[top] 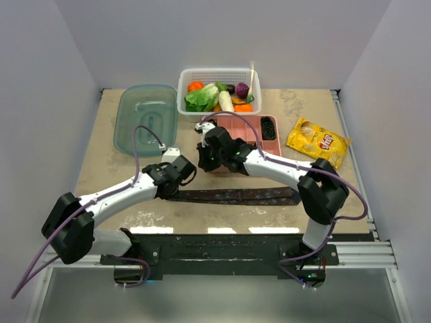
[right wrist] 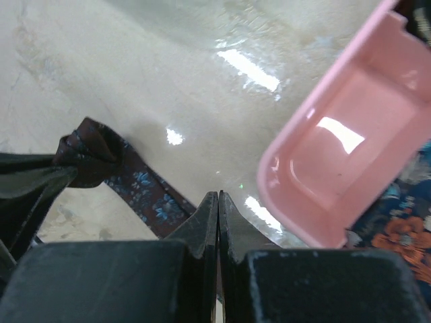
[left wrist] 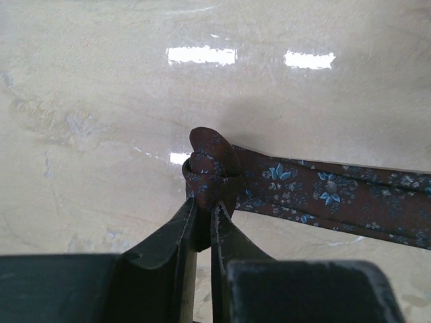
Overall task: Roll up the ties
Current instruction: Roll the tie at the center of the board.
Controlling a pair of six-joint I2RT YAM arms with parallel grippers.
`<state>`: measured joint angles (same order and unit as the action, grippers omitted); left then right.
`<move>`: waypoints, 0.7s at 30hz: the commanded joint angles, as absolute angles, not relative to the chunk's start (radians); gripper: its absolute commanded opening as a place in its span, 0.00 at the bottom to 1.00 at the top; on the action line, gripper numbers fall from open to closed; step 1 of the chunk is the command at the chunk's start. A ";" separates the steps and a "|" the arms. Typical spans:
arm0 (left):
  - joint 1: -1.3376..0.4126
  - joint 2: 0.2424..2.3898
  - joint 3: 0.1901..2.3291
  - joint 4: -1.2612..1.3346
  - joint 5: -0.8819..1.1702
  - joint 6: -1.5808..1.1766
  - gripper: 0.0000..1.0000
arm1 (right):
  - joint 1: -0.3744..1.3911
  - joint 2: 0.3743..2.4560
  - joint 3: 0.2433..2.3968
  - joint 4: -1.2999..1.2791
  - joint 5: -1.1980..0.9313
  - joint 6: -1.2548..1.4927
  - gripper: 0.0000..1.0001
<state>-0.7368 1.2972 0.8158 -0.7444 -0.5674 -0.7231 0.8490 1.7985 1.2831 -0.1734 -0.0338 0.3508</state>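
The left gripper [left wrist: 204, 214] pinches the coiled end of the dark maroon floral fabric tie [left wrist: 323, 195], which stretches rightward across the beige table [left wrist: 101, 101]; the right gripper [right wrist: 217, 200] (pressed together, empty) hovers nearby.

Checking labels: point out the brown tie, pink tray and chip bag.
brown tie [left wrist: 316, 192], left wrist view, flat floral stretch.
pink tray [right wrist: 337, 155], right wrist view, bare compartment floor.
chip bag [top: 318, 141], top external view, middle of the bag.
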 commanded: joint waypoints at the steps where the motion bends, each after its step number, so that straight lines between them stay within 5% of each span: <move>1: -0.799 1.363 0.864 -0.814 -0.698 -0.819 0.00 | 0.813 1.706 1.238 -0.179 -0.002 0.370 0.00; 11: -0.980 1.609 0.960 -0.923 -0.776 -0.980 0.00 | 0.778 1.638 1.169 -0.190 0.014 0.365 0.00; 21: -1.011 1.666 0.965 -0.755 -0.655 -0.948 0.03 | 0.778 1.643 1.149 -0.193 0.003 0.362 0.00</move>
